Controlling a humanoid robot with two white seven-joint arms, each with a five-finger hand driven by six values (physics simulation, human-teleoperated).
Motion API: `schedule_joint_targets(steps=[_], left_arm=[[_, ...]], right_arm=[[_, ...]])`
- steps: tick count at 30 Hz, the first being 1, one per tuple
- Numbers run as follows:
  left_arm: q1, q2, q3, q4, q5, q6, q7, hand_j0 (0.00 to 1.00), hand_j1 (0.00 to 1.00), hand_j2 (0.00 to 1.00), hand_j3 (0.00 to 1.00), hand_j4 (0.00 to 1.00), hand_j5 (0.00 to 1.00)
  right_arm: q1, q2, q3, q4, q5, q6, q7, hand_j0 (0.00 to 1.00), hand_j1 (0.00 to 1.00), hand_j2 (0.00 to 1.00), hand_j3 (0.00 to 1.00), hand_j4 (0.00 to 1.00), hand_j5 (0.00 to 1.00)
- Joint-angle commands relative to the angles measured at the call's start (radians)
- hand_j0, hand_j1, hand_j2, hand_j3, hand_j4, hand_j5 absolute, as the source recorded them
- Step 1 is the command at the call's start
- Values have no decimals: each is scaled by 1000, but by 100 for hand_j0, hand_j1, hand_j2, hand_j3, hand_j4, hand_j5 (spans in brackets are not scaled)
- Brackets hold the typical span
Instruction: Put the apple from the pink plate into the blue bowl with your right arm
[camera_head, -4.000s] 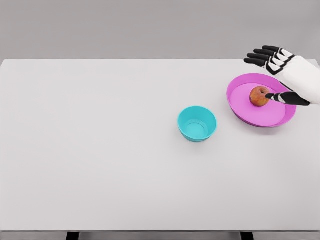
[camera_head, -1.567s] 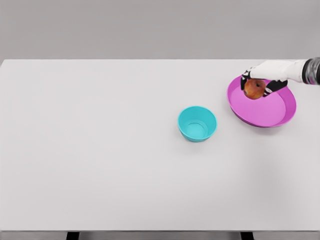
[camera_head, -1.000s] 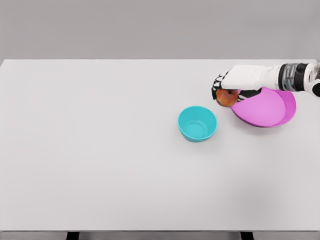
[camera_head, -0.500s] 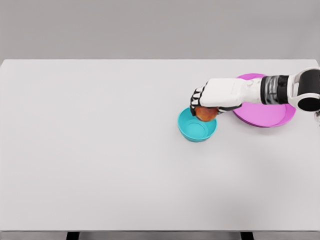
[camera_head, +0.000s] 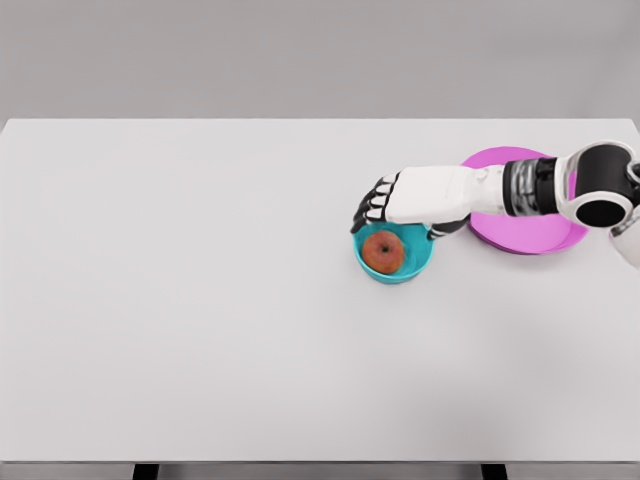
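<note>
The red apple (camera_head: 383, 252) lies inside the blue bowl (camera_head: 417, 270) near the table's middle right. My right hand (camera_head: 385, 212) hovers just above the bowl's far rim, fingers spread and holding nothing. Its white arm stretches in from the right, crossing over the pink plate (camera_head: 545, 235), which has nothing showing on its visible part. The left arm is out of sight.
The white table (camera_head: 200, 300) stretches wide to the left and front of the bowl. Its right edge lies just past the pink plate.
My right hand carried the apple from the pink plate leftward over the bowl, then let it go. The apple now sits in the bowl and the fingers have spread.
</note>
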Motion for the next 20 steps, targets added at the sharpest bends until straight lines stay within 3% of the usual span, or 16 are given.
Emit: schedule_joint_targets(steps=[1,3,6,7,9,10,11,12,13,20], left_arm=[[0,0,0,0,0,0,0,100,100,100,100,100,100],[0,0,0,0,0,0,0,100,100,100,100,100,100],[0,0,0,0,0,0,0,100,100,100,100,100,100],[0,0,0,0,0,0,0,100,100,100,100,100,100],[0,0,0,0,0,0,0,100,100,100,100,100,100],[0,0,0,0,0,0,0,100,100,100,100,100,100],[0,0,0,0,0,0,0,100,100,100,100,100,100],[0,0,0,0,0,0,0,100,100,100,100,100,100],[0,0,0,0,0,0,0,100,100,100,100,100,100],[0,0,-2,0,-5,0,0,100,100,100,100,100,100]], right_arm=[[2,-12,-30,-26,-7,3,0,100,100,100,100,100,100],[26,-74,-159,-46,-18,3,0,100,100,100,100,100,100],[201,-141,-449,-36,-24,3,0,100,100,100,100,100,100],[245,-150,-511,-23,-27,3,0,100,100,100,100,100,100],[262,-161,-561,36,-29,3,0,100,100,100,100,100,100],[279,-155,-604,66,-33,3,0,100,100,100,100,100,100],[339,-123,-699,80,-39,3,0,100,100,100,100,100,100],[425,-29,-858,72,-39,3,0,100,100,100,100,100,100],[463,-6,-916,69,-39,3,0,100,100,100,100,100,100],[511,35,-913,83,-36,3,0,100,100,100,100,100,100]])
